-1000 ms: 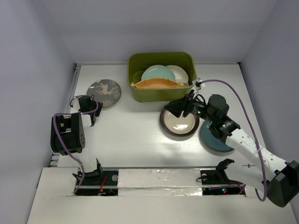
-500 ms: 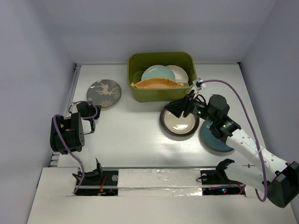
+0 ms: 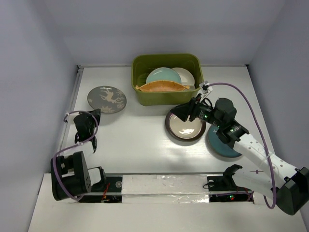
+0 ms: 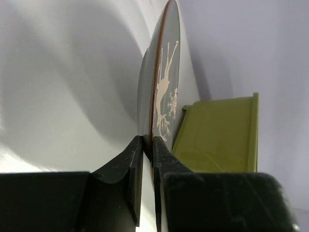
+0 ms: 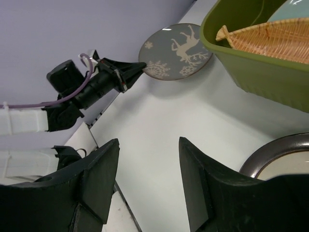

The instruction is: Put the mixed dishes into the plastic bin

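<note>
At the back of the desk (image 3: 135,145), the bin (image 3: 166,58) with three plates (image 3: 163,77) inside. Left of it, the deer plate (image 3: 106,99). In front, a round plate (image 3: 185,127), another plate (image 3: 221,148) just right.

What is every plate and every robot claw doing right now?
Grey round plate with white deer: rim pinched by left gripper.
Left gripper: shut on the deer plate.
Right gripper: open, empty, above brown-rimmed cream plate.
Brown-rimmed cream plate: flat on table.
Dark teal plate: on table, partly under right arm.
Olive-green plastic bin: holds pale teal plate, orange leaf-shaped plate, cream plate.
</note>
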